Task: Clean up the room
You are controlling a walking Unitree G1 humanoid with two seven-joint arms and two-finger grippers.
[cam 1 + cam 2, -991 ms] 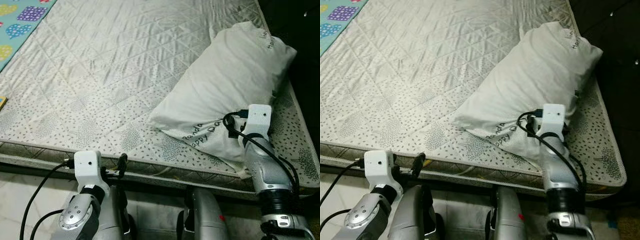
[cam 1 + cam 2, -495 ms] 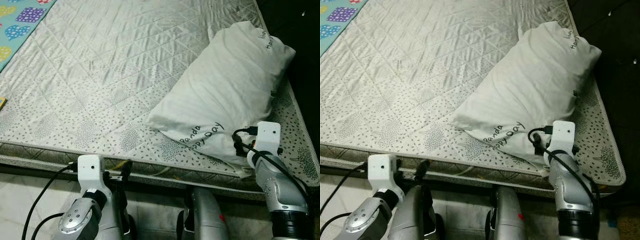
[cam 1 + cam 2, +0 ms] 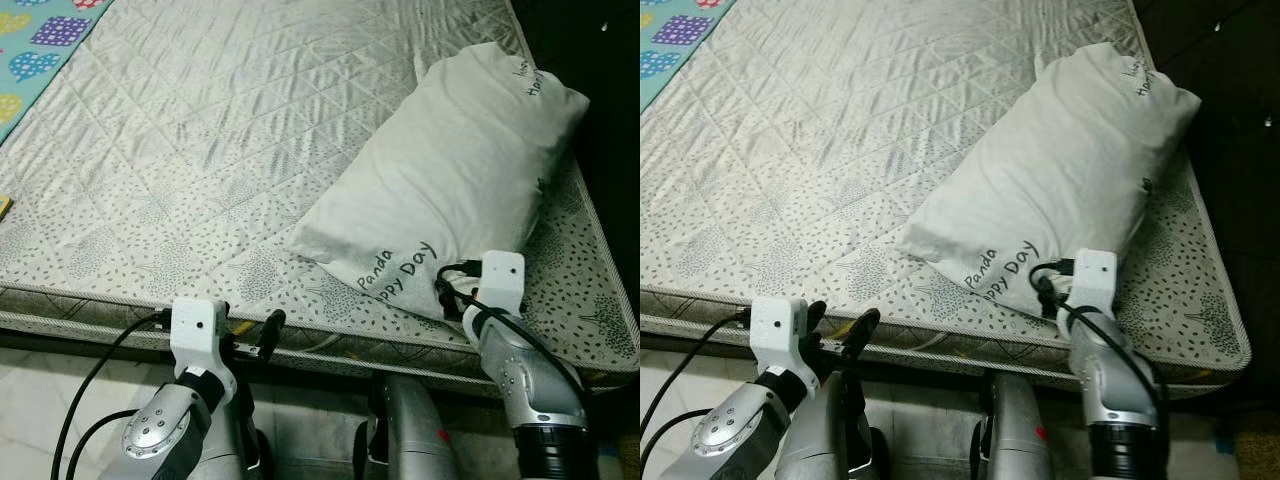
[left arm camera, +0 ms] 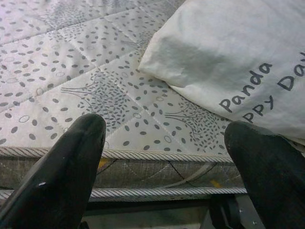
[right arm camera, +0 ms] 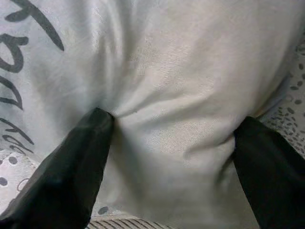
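White pillow (image 3: 1065,160) on mattress (image 3: 820,130) right side; right arm (image 3: 1105,360) at pillow's near corner.

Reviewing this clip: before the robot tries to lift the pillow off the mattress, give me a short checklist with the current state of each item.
1. Right gripper on the pillow: ok. Its black fingers press into the fabric at the pillow's near end, spread apart.
2. Right gripper closed on fabric: not ok, the fingers are open.
3. Left gripper ready to help: not ok. It is open at the mattress edge, apart from the pillow.
4. Pillow fully supported: ok, it lies on the mattress, by its right edge.
5. Fabric bunched enough to pinch: cannot tell.
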